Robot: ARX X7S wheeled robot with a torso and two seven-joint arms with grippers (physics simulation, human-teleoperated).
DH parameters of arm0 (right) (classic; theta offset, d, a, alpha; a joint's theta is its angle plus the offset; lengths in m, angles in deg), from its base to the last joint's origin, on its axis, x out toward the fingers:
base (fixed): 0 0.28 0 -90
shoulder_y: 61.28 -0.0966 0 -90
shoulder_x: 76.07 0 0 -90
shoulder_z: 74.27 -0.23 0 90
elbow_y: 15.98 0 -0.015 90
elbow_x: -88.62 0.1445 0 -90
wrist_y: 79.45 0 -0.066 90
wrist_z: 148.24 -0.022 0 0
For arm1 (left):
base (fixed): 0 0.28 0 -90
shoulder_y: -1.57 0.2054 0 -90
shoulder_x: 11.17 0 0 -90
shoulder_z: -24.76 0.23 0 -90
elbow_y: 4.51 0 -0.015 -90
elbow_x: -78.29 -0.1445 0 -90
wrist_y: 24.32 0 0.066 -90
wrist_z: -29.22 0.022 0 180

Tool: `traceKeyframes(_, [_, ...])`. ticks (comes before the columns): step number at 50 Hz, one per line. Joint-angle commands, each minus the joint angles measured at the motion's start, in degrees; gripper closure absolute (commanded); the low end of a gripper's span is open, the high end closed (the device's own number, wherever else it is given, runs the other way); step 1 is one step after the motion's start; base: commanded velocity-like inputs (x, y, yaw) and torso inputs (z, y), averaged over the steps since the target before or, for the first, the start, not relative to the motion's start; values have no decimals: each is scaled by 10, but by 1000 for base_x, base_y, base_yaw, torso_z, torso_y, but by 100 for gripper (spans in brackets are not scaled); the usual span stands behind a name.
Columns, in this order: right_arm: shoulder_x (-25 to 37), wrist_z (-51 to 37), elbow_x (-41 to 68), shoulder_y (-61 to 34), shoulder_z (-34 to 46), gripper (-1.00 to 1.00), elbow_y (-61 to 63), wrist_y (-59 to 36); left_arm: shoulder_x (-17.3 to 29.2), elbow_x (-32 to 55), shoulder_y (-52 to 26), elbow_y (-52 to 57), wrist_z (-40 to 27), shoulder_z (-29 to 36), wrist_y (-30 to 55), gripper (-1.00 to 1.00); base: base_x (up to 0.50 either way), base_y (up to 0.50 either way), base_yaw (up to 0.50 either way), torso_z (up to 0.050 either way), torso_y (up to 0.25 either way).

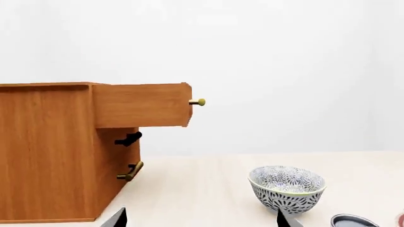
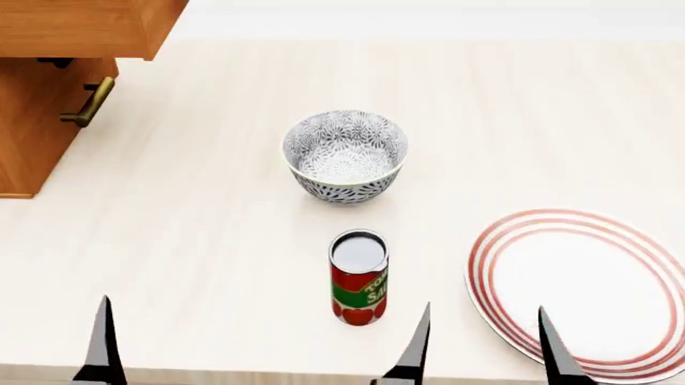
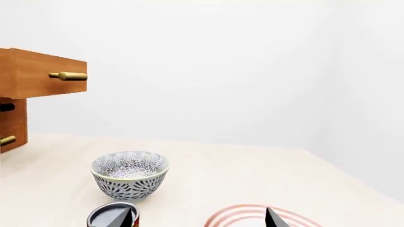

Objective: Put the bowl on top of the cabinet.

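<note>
Bowl (image 2: 345, 156) sits apart from cabinet (image 2: 48, 96) and can (image 2: 358, 287); both grippers apparently wide, holding nothing

Bright, even light all over, sharp and clean.

No blur anywhere, edges crisp from near to far, no bending at the corners. Soft light from above, with no hard glare. Only faint, pale shadows on the table (image 2: 214, 241), just under the bowl (image 2: 345, 156) and beside the can (image 2: 358, 277). Darker shade under the pulled-out drawer (image 1: 142, 105) of the cabinet (image 1: 47, 151), where the wood looks deeper brown. A small shine on the brass handle (image 3: 68, 75) and on the can's silver lid. Plain white wall (image 1: 290, 71) behind, nearly washed out, fading into the table's far edge. Plate (image 2: 583, 289) bright white, red rings clear.
</note>
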Motion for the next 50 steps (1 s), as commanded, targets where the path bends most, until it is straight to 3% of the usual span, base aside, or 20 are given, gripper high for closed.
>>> traceKeyframes(1, [18, -11, -12, -7, 4, -100, 138, -90, 21, 23, -4, 147, -17, -20, 82, -100, 0, 0, 0, 0, 0])
traceKeyframes(17, [36, -19, -50, -35, 24, -100, 243, -199, 33, 50, 1, 211, -29, -41, 100, -100, 0, 0, 0, 0, 0])
traceKeyframes(28, [42, -18, -43, -32, 23, -100, 269, -192, 41, 61, 1, 233, -36, -45, 113, -100, 0, 0, 0, 0, 0])
traceKeyframes(50, [47, -21, -32, -35, 20, -100, 273, -199, 56, 72, 1, 233, -55, -36, 109, -100, 482, 0, 0, 0, 0])
